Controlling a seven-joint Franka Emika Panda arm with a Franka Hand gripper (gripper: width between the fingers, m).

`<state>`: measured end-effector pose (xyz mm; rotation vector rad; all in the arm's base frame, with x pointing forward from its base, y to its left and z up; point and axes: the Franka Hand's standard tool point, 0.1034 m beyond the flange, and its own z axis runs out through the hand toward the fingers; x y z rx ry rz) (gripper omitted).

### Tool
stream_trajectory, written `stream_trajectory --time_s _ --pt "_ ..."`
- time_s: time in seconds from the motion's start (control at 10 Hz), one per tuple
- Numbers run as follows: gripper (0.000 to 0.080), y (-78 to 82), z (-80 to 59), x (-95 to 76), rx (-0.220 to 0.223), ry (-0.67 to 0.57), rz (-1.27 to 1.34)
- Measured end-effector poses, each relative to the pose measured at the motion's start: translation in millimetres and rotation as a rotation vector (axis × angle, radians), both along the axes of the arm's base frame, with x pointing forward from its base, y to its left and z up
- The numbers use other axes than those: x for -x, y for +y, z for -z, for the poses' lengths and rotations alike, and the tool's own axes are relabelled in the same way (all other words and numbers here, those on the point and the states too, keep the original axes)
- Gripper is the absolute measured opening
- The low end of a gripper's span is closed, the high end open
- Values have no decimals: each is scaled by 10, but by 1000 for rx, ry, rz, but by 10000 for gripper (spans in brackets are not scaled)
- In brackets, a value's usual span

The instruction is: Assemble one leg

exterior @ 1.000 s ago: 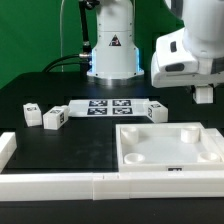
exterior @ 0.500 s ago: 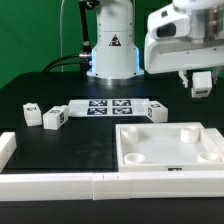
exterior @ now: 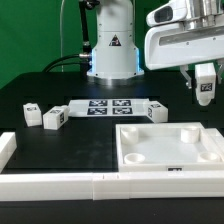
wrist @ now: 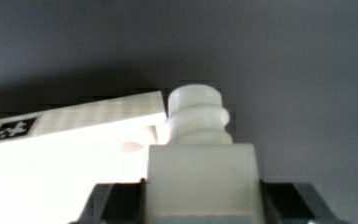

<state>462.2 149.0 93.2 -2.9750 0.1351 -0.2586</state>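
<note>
We see a black table (exterior: 60, 150) with a white rail (exterior: 60, 186) along its near edge. The white panel (exterior: 168, 127) lies on it at the exterior view's right, sockets up. The marker board (exterior: 105, 107) lies mid-table. The gripper (exterior: 205, 80) hangs in the air beyond the panel. Its fingers (wrist: 119, 207) are clamped on the leg (exterior: 205, 88), which is off the table, with its rounded peg end pointing away from the wrist. Two spare legs (exterior: 53, 118) sit near the board's left end, and a third leg (exterior: 158, 110) sits just beside its right end.
</note>
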Motion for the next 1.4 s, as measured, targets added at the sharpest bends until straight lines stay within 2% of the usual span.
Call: stream_trajectory --time_s 0.1,0.3,0.5,0.6,0.7,0.8,0.9,1.0,1.2,1.4 --pt "291 -64 17 -79 16 -7 -76" --pt "291 -290 9 -401 39 -40 -171" --pt "291 -438 13 -679 48 -73 -228" --pt "291 -422 7 -683 57 -124 -219" --pt "291 -411 50 -605 56 -106 -226" --pt "291 -420 44 -621 57 -109 -225" --pt "291 -462 14 -684 77 -202 -216" --pt "291 -452 75 -621 73 -173 -221" --pt "291 -321 117 -867 56 -168 -237" --pt "291 -282 180 -1046 46 -172 -234"
